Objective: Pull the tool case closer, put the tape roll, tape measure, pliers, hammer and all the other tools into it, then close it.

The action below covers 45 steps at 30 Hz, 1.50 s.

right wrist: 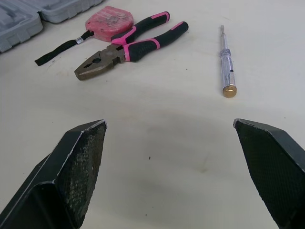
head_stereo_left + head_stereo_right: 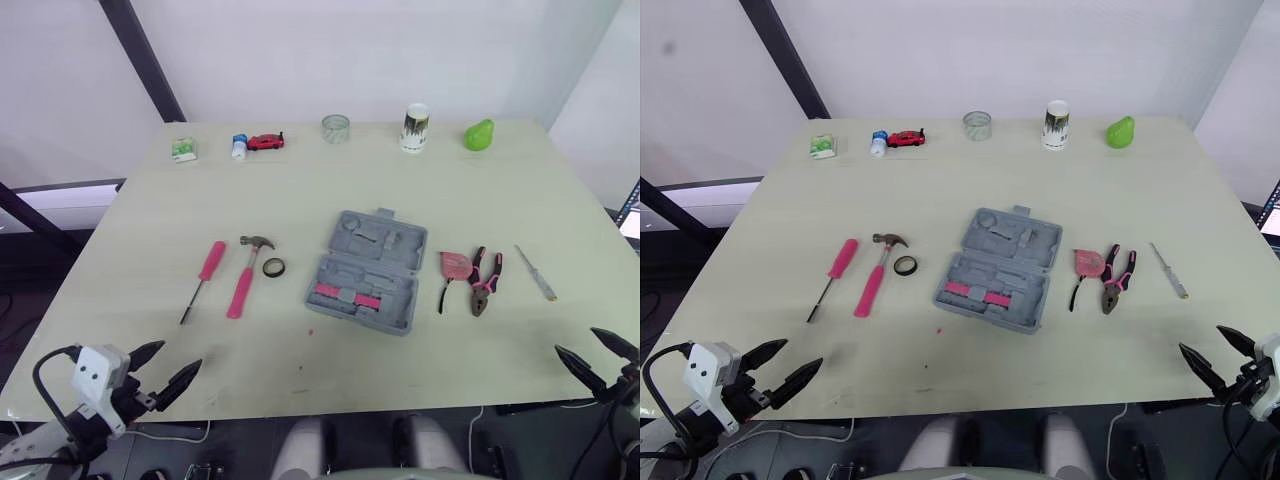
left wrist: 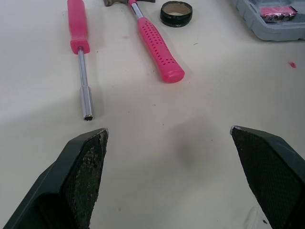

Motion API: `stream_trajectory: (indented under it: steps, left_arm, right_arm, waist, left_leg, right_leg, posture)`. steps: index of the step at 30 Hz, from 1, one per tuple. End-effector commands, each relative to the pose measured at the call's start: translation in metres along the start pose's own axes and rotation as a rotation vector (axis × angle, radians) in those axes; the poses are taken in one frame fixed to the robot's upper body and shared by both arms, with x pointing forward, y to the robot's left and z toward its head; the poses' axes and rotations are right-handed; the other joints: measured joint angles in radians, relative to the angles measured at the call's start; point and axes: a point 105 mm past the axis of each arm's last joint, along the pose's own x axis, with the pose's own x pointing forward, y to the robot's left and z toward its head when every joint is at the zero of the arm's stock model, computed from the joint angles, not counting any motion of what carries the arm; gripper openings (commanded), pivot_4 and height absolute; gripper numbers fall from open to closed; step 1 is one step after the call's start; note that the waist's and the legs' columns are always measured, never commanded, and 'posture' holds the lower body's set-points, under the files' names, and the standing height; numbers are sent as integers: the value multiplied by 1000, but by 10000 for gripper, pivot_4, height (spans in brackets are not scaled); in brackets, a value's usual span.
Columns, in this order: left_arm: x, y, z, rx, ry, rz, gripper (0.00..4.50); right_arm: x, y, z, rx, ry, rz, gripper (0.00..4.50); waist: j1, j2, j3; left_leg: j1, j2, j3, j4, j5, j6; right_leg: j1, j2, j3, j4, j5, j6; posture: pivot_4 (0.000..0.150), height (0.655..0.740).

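Observation:
An open grey tool case [image 2: 367,270] lies mid-table with pink bits in its near half. To its left lie a black tape roll [image 2: 273,267], a pink-handled hammer [image 2: 244,277] and a pink nut driver [image 2: 203,279]. On its right are a pink tape measure [image 2: 457,266], pink-and-black pliers [image 2: 487,281] and a clear test screwdriver [image 2: 536,273]. My left gripper [image 2: 166,371] hovers open at the near left edge, short of the nut driver [image 3: 81,52] and hammer [image 3: 155,43]. My right gripper [image 2: 596,357] is open at the near right edge, short of the pliers [image 1: 128,47] and screwdriver [image 1: 226,64].
Along the table's far edge stand a green-and-white packet [image 2: 183,150], a small bottle [image 2: 239,146], a red toy car [image 2: 266,141], a glass jar [image 2: 336,128], a printed cup [image 2: 416,128] and a green pear-shaped object [image 2: 479,135]. A dark pole [image 2: 140,55] slants behind the far left corner.

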Motion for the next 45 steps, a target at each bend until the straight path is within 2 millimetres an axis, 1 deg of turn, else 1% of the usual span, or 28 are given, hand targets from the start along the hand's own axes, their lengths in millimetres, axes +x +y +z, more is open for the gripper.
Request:
stream_trajectory:
  steps: [1, 6, 12, 17, 20, 22, 24, 27, 33, 37, 39, 40, 42, 45]
  left_arm:
    - [-2, 1, 4, 16, -15, 13, 43812]
    - [0, -2, -1, 0, -20, 36, 43812]
    - [4, -2, 2, 4, -37, 38, 43812]
    - [10, -3, 10, 21, -61, 12, 43812]
    - [10, -6, 11, 31, -55, -11, 43812]
    - [8, -6, 13, 33, -55, -26, 43812]
    - [9, -2, 16, 37, -54, -35, 43812]
    - [16, 1, 20, 35, -43, -64, 43812]
    - [47, 6, 49, 79, -35, -144, 43812]
    - [70, 10, 69, 124, -46, -203, 43812]
    - [82, 8, 77, 143, -51, -255, 43812]
    - [91, 6, 81, 163, -49, -286, 43812]
    - [103, 5, 86, 189, -42, -324, 43812]
    - [135, 2, 100, 218, -47, -377, 43812]
  right_arm:
    - [-5, -13, 14, -50, -22, -28, 45000]
    - [-2, -18, 16, -63, -7, -10, 45000]
    - [-3, -23, 12, -66, -4, -7, 45000]
    - [-2, -20, 15, -76, -15, 0, 45000]
    - [-3, -17, 17, -80, -19, 2, 45000]
    - [-2, -11, 21, -74, -23, 23, 45000]
    - [3, -5, 30, -74, -37, 41, 45000]
    - [12, 2, 41, -64, -49, 49, 45000]
    - [42, 22, 71, -96, -88, 86, 45000]
    - [59, 41, 79, -114, -63, 155, 45000]
    - [67, 47, 82, -124, -62, 187, 45000]
    - [74, 52, 86, -125, -63, 207, 45000]
    - [84, 57, 90, -125, -65, 232, 45000]
    - [111, 74, 95, -143, -54, 302, 45000]
  waist:
    - [0, 0, 0]
    - [-1, 0, 0]
    - [4, 0, 0]
    - [1, 0, 0]
    - [1, 0, 0]
    - [0, 0, 0]
    - [0, 0, 0]
    - [1, 1, 0]
    - [4, 1, 0]
    - [4, 1, 0]
    - [4, 1, 0]
    - [4, 1, 0]
    - [4, 1, 0]
    - [1, -1, 2]
  left_leg:
    - [0, 0, 0, 0, 0, 0]
    - [0, 0, 1, 0, 0, 0]
    - [0, 0, 1, 0, 0, 0]
    - [1, 0, 1, 0, 0, 0]
    - [1, 0, 1, 0, 0, 0]
    - [1, 0, 1, 0, 0, 0]
    - [1, 0, 1, 0, 0, 0]
    - [1, 0, 0, 0, 0, 0]
    - [0, 0, 0, 1, 0, 0]
    - [0, 0, -1, 1, 0, 0]
    - [0, -1, -1, 1, 0, 0]
    - [-1, -1, -1, 1, 0, 0]
    - [-1, -2, 0, 2, 0, 1]
    - [0, -2, 0, 2, 1, 1]
  right_leg:
    - [0, 0, 0, 0, 0, 0]
    - [0, 0, 1, 0, 0, 0]
    - [0, 0, 0, 0, 0, 0]
    - [1, 1, 0, 0, 0, 0]
    - [1, 1, 0, 0, 0, 0]
    - [1, 1, 0, 0, 0, 0]
    - [1, 1, 0, 0, 0, 0]
    - [1, 1, 0, 0, 0, 0]
    - [1, 1, -1, 0, 0, 0]
    - [1, 2, -2, 0, 0, 0]
    - [1, 3, -3, 0, 1, 2]
    - [1, 3, -3, 0, 2, 4]
    - [1, 4, -3, 0, 3, 4]
    - [1, 11, -7, 2, 3, 5]
  posture:
    - [1500, 7400]
    - [1500, 7400]
    - [1500, 7400]
    - [1500, 7400]
    - [1500, 7400]
    - [1500, 7400]
    - [1500, 7400]
    - [1500, 7400]
    - [1500, 7400]
    - [1500, 7400]
    - [1500, 7400]
    - [1500, 7400]
    - [1500, 7400]
    - [1500, 7400]
